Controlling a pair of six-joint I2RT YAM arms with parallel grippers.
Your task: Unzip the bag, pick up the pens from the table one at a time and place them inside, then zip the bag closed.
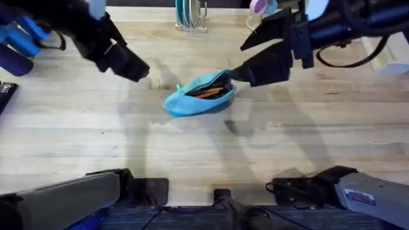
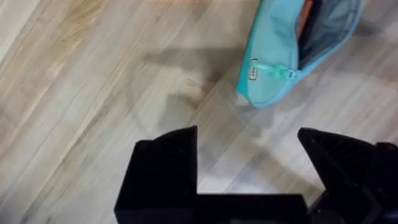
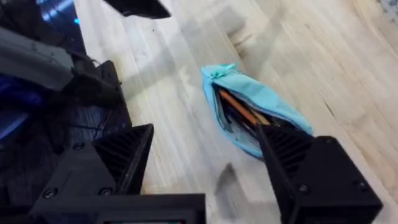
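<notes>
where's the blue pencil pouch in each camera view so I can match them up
Overhead: the bag lies mid-table, unzipped, between the left gripper and right gripper.
Left wrist: at the upper right, its zip pull facing the camera.
Right wrist: centre, just beyond one finger.
Shared landmark: the orange pen inside the open mouth.

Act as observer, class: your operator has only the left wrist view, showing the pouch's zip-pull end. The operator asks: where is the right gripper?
Observer: The right gripper is at the bag's other end, with one finger close to that end.
Operator: Open or shut?
Observer: Open, with the fingers wide apart.
Operator: What's in the bag?
Observer: An orange pen lies lengthwise inside the unzipped mouth.
</notes>
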